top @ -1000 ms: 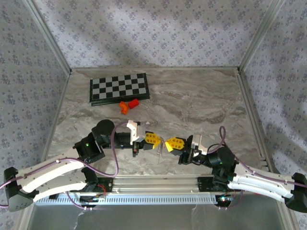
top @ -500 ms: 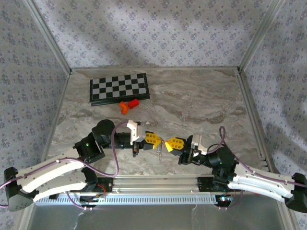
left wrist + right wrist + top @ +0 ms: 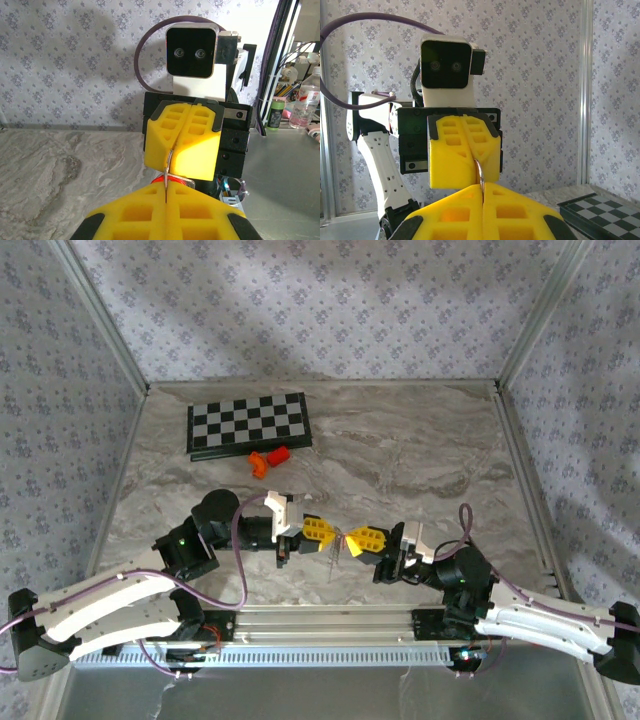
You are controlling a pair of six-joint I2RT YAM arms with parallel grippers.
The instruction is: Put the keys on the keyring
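My left gripper (image 3: 335, 535) and right gripper (image 3: 351, 540) meet tip to tip above the near middle of the marble table (image 3: 400, 460), both shut. A thin silver wire loop of the keyring (image 3: 168, 164), seen edge-on, runs from my left jaws (image 3: 165, 192) into the right gripper (image 3: 172, 150). In the right wrist view the same loop (image 3: 479, 172) passes from my right jaws (image 3: 482, 192) into the left gripper (image 3: 475, 160). The red tag (image 3: 159, 178) peeks out just under the tips, with a flat silver piece (image 3: 192, 179) beside it. I cannot tell whether that piece is one of the keys.
A folded chessboard (image 3: 248, 425) lies at the back left, with two orange blocks (image 3: 268, 459) just in front of it. Patterned walls and aluminium posts (image 3: 520, 340) close in the table. The base rail (image 3: 330, 625) runs along the near edge.
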